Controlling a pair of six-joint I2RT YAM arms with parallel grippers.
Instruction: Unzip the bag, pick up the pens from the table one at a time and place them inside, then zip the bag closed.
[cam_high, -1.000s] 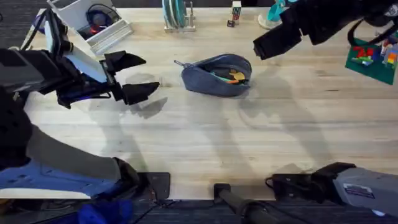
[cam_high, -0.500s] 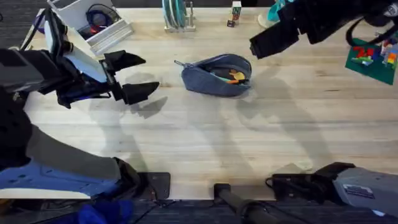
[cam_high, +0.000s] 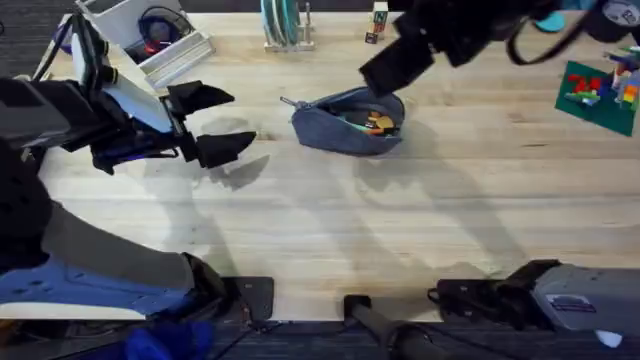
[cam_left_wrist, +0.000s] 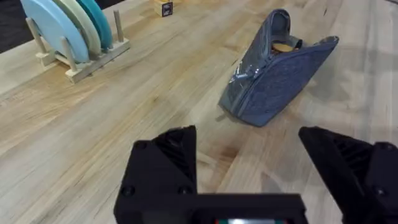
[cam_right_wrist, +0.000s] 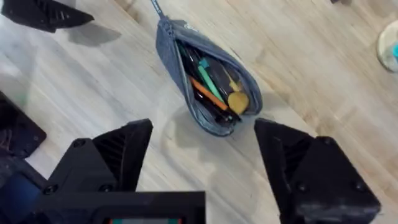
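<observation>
The bag (cam_high: 349, 120) lies open on the worktop (cam_high: 330, 230), with the orange pen (cam_right_wrist: 205, 93) and the green pen (cam_right_wrist: 206, 79) already inside, so I judge that zipping is the step now. My right end effector (cam_right_wrist: 202, 155), wide open and empty, should go to the pull tab (cam_right_wrist: 155, 9). My left end effector (cam_left_wrist: 283, 162), also open and empty, could steady the fabric. Compared with a second ago, my right arm has moved left, over the bag.

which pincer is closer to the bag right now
The right pincer, open high above the unzipped bag; the left pincer sits open, well off to the side.
</observation>
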